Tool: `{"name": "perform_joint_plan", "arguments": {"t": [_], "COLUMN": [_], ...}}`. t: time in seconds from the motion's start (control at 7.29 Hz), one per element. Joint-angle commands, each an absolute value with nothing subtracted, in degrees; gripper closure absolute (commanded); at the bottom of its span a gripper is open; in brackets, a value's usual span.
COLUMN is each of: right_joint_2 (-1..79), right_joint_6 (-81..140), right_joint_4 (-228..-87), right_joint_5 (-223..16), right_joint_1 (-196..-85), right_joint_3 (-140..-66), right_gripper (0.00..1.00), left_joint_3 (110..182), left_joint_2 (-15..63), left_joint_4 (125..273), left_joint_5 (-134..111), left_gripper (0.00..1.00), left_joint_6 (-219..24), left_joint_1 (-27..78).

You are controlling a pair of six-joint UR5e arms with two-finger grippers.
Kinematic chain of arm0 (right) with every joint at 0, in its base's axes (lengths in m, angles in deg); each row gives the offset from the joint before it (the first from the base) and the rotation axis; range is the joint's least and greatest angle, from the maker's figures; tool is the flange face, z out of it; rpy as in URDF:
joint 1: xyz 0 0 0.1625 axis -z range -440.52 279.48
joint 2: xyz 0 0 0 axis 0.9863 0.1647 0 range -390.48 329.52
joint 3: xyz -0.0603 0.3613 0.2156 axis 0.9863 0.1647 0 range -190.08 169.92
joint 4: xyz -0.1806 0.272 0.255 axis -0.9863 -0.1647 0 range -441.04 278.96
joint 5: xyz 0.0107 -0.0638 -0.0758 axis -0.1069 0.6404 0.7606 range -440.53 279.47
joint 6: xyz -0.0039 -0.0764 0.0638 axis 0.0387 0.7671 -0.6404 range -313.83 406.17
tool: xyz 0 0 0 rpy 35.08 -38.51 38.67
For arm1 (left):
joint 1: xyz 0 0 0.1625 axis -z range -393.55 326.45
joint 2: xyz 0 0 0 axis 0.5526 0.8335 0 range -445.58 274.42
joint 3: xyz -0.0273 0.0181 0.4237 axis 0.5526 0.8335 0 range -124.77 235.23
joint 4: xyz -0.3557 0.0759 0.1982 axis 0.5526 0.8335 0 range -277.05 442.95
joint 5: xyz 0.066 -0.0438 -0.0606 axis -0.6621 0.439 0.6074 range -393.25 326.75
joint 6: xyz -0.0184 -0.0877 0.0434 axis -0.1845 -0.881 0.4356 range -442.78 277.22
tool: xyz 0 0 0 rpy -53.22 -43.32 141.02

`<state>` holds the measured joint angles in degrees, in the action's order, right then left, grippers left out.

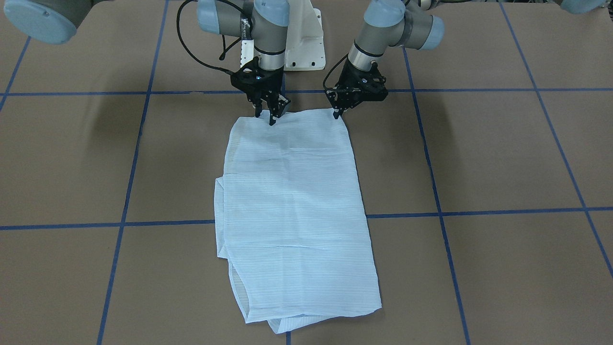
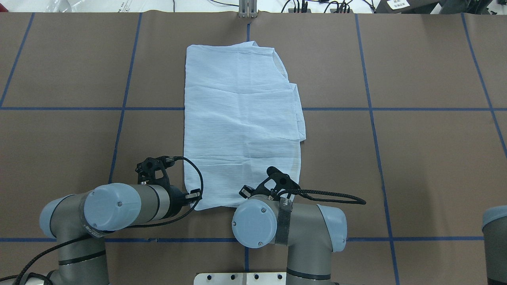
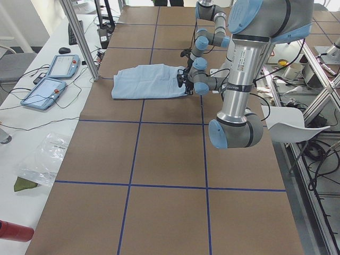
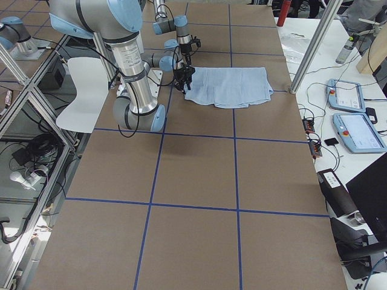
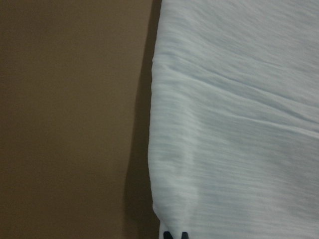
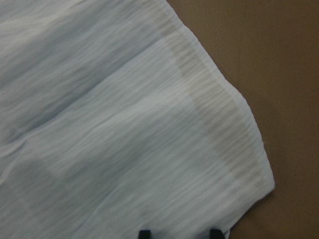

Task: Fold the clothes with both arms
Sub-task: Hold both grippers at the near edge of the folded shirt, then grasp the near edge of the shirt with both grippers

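Note:
The pale-blue striped shirt [image 1: 297, 206] lies folded flat in a long rectangle on the brown table, also in the overhead view [image 2: 241, 118]. Both grippers are at its edge nearest the robot base. My left gripper [image 1: 338, 114] is down at one near corner. In the left wrist view [image 5: 175, 235] its tips are together at the cloth's corner [image 5: 239, 124]. My right gripper [image 1: 266, 116] is over the other near corner with its fingers apart. In the right wrist view [image 6: 179, 233] the cloth [image 6: 124, 124] lies between them. The overhead view partly hides this gripper under its wrist.
The white pedestal base [image 1: 304, 43] stands just behind the grippers. Blue tape lines [image 1: 479, 211] grid the table. A further arm's joint [image 2: 495, 237] shows at the overhead view's right edge. A metal post [image 2: 247, 12] stands past the shirt's far end.

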<state>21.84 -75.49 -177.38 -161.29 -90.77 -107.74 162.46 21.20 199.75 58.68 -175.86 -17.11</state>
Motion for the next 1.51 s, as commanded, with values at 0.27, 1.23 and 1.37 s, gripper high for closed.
{"name": "perform_joint_plan", "arguments": {"t": [0.27,1.23,1.37], "right_joint_2": [22.0,25.0,25.0], "right_joint_6": [-75.7,-75.0,-75.0], "right_joint_4": [-177.4,-188.8,-191.3], "right_joint_5": [-161.1,-161.6,-161.7], "right_joint_1": [-91.2,-91.3,-90.2], "right_joint_3": [-108.3,-126.7,-129.9], "right_gripper": [1.0,1.0,1.0], "left_joint_3": [162.5,175.0,180.7], "left_joint_2": [21.6,22.2,22.5], "left_joint_4": [199.8,192.4,187.8], "left_joint_5": [58.7,59.7,59.9], "left_gripper": [1.0,1.0,1.0], "left_joint_6": [-175.9,-175.2,-175.3], "left_joint_1": [-17.1,-17.2,-17.4]}}
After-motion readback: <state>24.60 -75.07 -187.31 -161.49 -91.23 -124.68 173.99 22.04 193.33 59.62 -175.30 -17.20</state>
